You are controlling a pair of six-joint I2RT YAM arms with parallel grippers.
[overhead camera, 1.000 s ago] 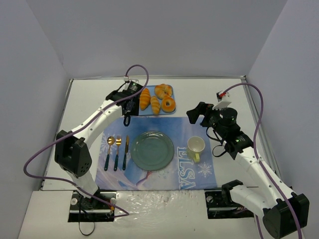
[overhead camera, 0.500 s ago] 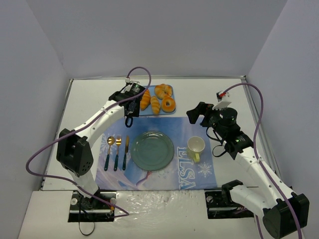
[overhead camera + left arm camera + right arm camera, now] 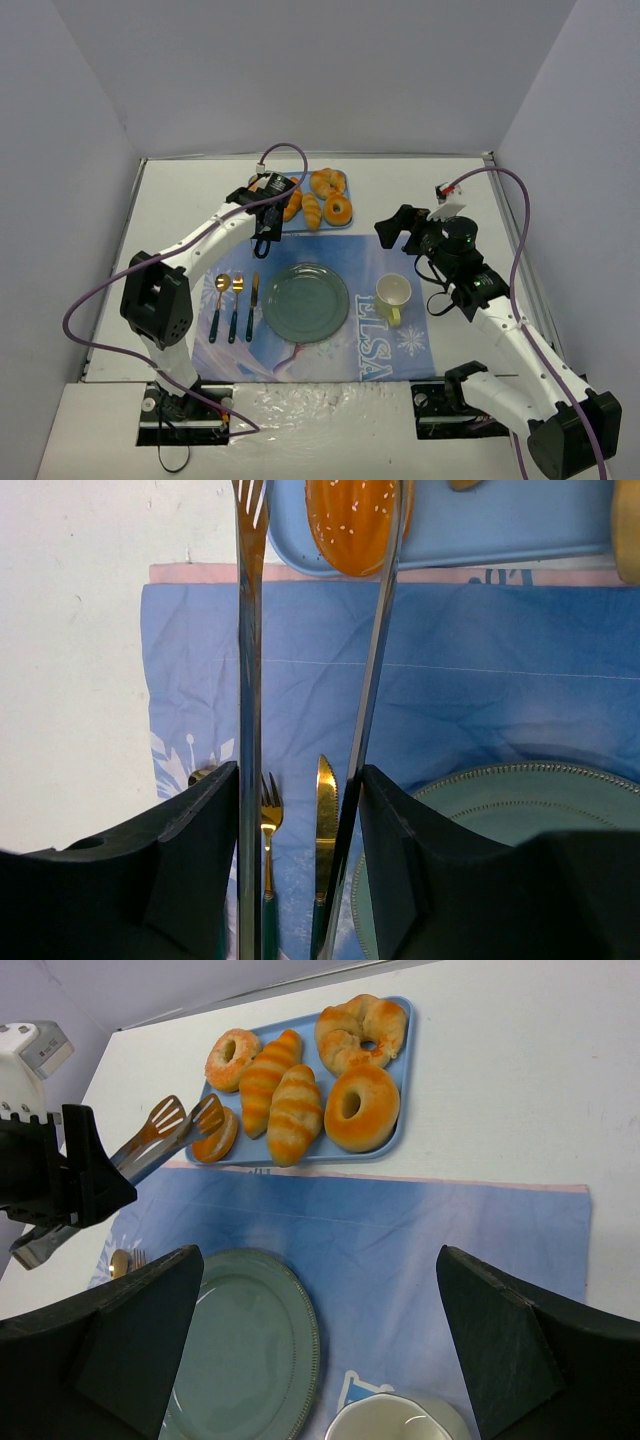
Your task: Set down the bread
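One bun (image 3: 352,520) lies beyond left claw (image 3: 300,825), by tongs (image 3: 249,660).

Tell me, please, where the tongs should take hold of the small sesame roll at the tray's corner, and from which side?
I would grip the sesame roll across its narrow middle, one blade of the tongs on each long side. Come from the near edge of the tray, as the left gripper points: the roll's rounded end faces that way and nothing blocks it there.
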